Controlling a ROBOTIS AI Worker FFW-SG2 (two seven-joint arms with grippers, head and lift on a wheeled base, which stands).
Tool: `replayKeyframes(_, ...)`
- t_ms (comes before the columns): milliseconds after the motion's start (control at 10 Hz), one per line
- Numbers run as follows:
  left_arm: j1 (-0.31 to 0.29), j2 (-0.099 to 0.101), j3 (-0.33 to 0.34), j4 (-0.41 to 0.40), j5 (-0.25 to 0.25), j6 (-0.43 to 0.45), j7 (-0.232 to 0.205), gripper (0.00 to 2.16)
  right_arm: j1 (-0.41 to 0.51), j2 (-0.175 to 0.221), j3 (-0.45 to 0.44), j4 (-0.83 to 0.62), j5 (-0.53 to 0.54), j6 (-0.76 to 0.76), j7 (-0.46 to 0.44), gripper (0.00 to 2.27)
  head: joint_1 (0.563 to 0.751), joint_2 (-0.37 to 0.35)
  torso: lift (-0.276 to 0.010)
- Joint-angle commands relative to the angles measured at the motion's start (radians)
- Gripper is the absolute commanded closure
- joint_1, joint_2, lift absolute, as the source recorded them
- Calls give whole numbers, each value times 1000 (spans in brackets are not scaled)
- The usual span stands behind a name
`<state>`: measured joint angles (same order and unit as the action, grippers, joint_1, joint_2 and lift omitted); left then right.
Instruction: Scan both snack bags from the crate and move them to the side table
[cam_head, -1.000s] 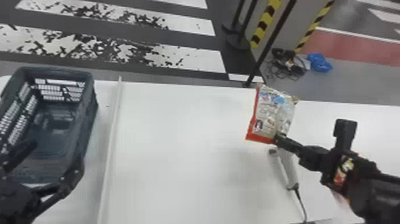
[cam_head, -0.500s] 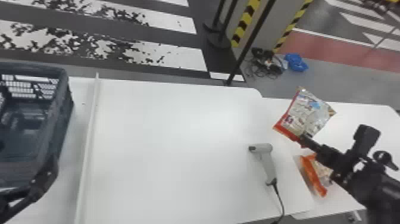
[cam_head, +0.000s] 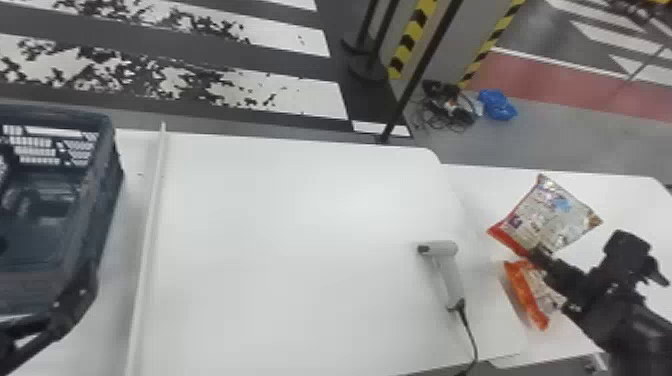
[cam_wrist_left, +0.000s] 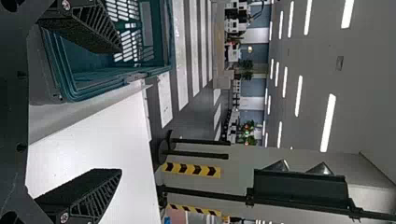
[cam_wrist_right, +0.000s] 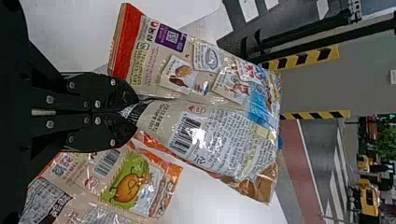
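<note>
The right claw (cam_wrist_right: 135, 112) pinches one snack bag (cam_head: 555, 215) above the side table (cam_head: 625, 200) for placing; next, lower and release it beside the other bag (cam_head: 531, 295).

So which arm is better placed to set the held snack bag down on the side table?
Right, I'd say: the right gripper pinches that snack bag above the side table, while the left gripper hangs open and empty by the crate.
</note>
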<state>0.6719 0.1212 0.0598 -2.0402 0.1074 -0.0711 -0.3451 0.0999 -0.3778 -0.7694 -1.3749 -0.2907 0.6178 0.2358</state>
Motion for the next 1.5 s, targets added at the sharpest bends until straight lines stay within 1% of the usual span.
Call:
replayKeyframes(0, 0, 1, 0, 2, 0, 0, 0, 83, -11, -10, 9, 51, 4, -23, -16, 2253, 695, -350, -75)
replayKeyframes(100, 0, 1, 2, 2, 1, 0, 0, 83, -20, -10, 13, 73, -1, -39, -50, 1892, 695, -350, -75)
replayKeyframes(200, 0, 1, 2, 2, 1, 0, 0, 83, -31, -10, 13, 96, -2, -42, -72, 1258, 695, -350, -75)
replayKeyframes(300, 0, 3, 2, 3, 1, 0, 0, 83, -34, -18, 18, 114, -7, -60, -69, 259, 695, -350, -75)
replayKeyframes(400, 0, 3, 2, 3, 1, 0, 0, 83, -34, -18, 24, 119, -13, -69, -70, 2, 695, -350, -75)
replayKeyframes(700, 0, 0, 3, 2, 1, 0, 0, 83, -32, -3, 10, 117, -57, -140, -72, 39, 695, -350, -75)
replayKeyframes(800, 2, 0, 5, 2, 1, 0, 0, 83, -12, 4, -2, 112, -137, -226, -72, 43, 695, -350, -75)
replayKeyframes(900, 3, -2, 5, 0, 0, 0, 0, 83, 12, 30, -10, 79, -180, -309, -70, 43, 695, -350, -75)
replayKeyframes(1000, 5, -3, 3, -6, 0, 0, -3, 83, 34, 63, -13, 22, -182, -373, -70, 43, 695, -350, -75)
replayKeyframes(1100, 6, -5, 3, -12, 0, 0, -5, 83, 72, 97, -4, -56, -196, -401, -70, 43, 695, -350, -75)
replayKeyframes(1200, 8, -5, 2, -18, 0, 0, -5, 83, 121, 135, 27, -145, -197, -434, -70, 43, 695, -350, -75)
replayKeyframes(1300, 9, -6, 2, -26, 0, 0, -5, 83, 181, 175, 85, -230, -194, -520, -70, 43, 695, -350, -75)
replayKeyframes(1400, 11, -9, 0, -28, 0, 0, -5, 83, 242, 212, 162, -317, -173, -600, -75, 43, 695, -350, -75)
